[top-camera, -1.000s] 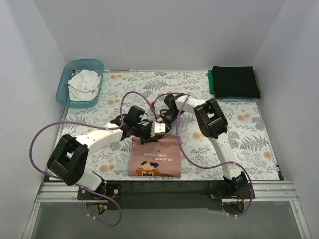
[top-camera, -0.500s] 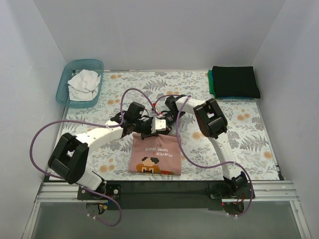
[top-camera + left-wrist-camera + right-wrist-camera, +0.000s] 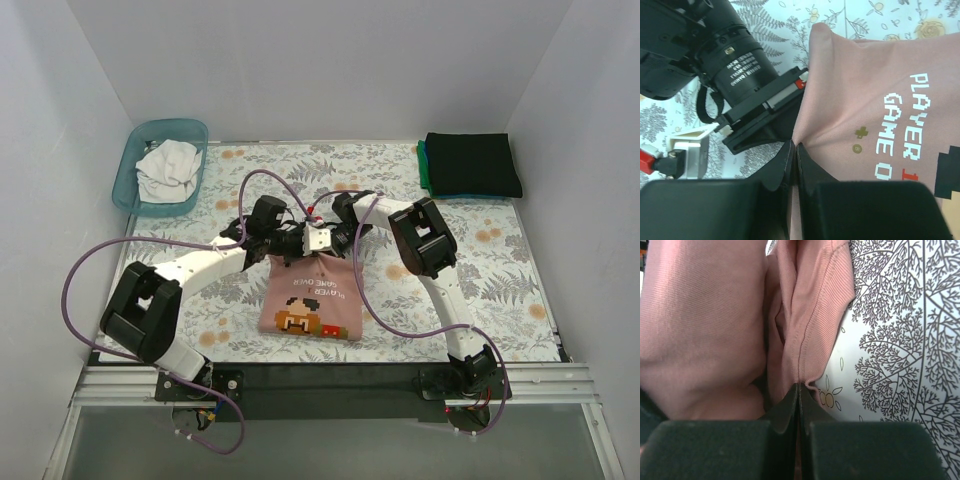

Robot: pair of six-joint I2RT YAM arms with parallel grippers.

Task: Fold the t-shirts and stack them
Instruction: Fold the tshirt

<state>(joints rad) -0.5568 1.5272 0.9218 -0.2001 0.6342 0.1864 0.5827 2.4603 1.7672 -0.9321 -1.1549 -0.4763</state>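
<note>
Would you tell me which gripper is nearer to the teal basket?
Left, narrowly. Both are shut side by side on the far edge of the pink t-shirt; the left gripper is on the side toward the teal basket, the right gripper just beyond it.

Left gripper (image 3: 291, 247) and right gripper (image 3: 329, 243) meet at the far edge of the pink t-shirt (image 3: 310, 305). The basket (image 3: 129, 166) holds a white t-shirt (image 3: 168, 168). A black t-shirt (image 3: 472, 163) lies far right.

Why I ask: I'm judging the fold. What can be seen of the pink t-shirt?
The pink t-shirt is soft, dusty-pink and cotton-looking, folded to a rough rectangle, lying near the front middle of the flowered table. White pixel lettering (PLAYER, GAME OVER) and a pixel face show on top. Its far edge is bunched, pinched by the shut left gripper and right gripper.
</note>
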